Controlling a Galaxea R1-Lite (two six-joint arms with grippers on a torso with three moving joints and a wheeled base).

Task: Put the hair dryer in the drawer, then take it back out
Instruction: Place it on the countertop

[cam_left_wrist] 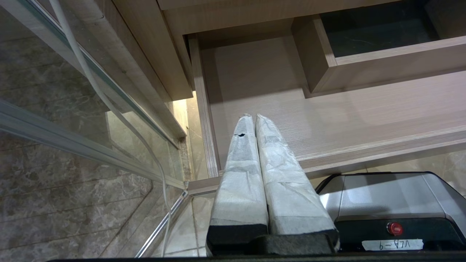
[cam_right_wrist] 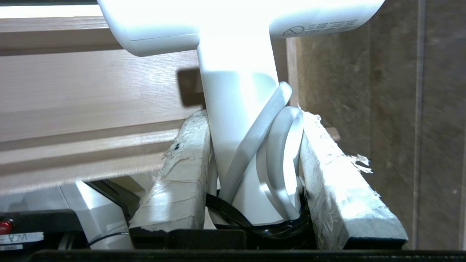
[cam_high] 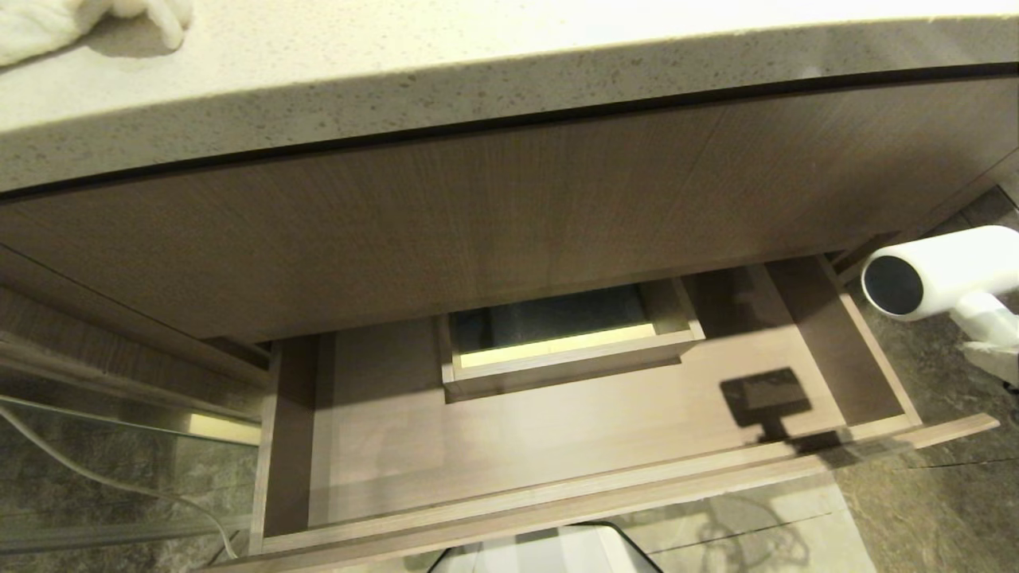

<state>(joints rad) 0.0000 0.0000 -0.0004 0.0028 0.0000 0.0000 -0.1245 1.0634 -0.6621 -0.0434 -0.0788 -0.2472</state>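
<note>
The jaws of your right gripper [cam_right_wrist: 255, 145] are closed on the handle of the hair dryer [cam_right_wrist: 236, 109], and the jaws of your left gripper [cam_left_wrist: 253, 118] are pressed together with nothing between them.

In the head view, you see the hair dryer [cam_high: 943, 274] at the right edge, outside the drawer [cam_high: 557, 446] and to the right of its right side wall. Its dark round end faces toward the drawer, and its handle points down and to the right. The drawer is pulled out below the taller wood panel [cam_high: 478, 223] and the speckled countertop [cam_high: 398, 79]. The inside of the drawer holds only the boxed cut-out [cam_high: 565, 342] at the middle of the back. A white towel [cam_high: 72, 24] lies on the countertop at the far left.

In the left wrist view, you see the two wrapped fingers [cam_left_wrist: 240, 174] touching along their whole length. They hang over the front left corner of the drawer [cam_left_wrist: 327, 120]. A thin white cable [cam_left_wrist: 109, 105] runs along the glass panel beside the cabinet.

In the right wrist view, the two wrapped fingers [cam_right_wrist: 178, 174] stand on each side of the handle. The coiled white cord [cam_right_wrist: 280, 145] is caught between the handle and one finger, and the black strap [cam_right_wrist: 225, 211] shows near the base. The white barrel fills the upper part, in front of the drawer's inside and right side.
</note>
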